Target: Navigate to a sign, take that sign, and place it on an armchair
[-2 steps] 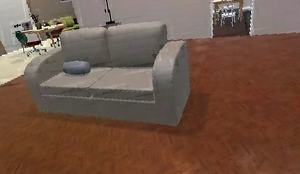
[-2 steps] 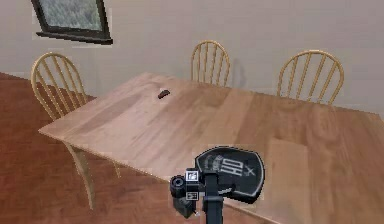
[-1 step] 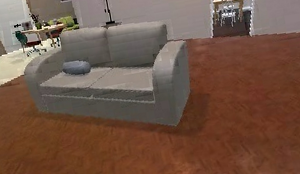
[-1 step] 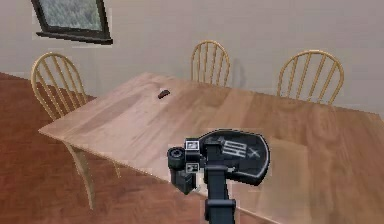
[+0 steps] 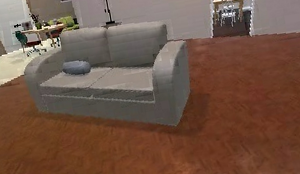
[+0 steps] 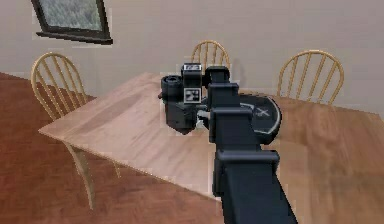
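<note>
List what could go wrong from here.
The arm reaches across the wooden table; turning the base now might swing it into a chair back. The gripper sits against dark shapes, so whether it holds anything cannot be told. Ahead stands a grey sofa, a two-seater, perhaps the wrong seat.

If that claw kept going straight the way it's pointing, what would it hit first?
Probably the wooden chair beyond the far edge of the table, though depth is hard to judge.

The arm (image 6: 245, 165) is showing as a dark square bar; at the arm's far end, two black-marked white squares (image 6: 190, 95) are sitting beside the dark end effector (image 6: 172, 102).
</note>
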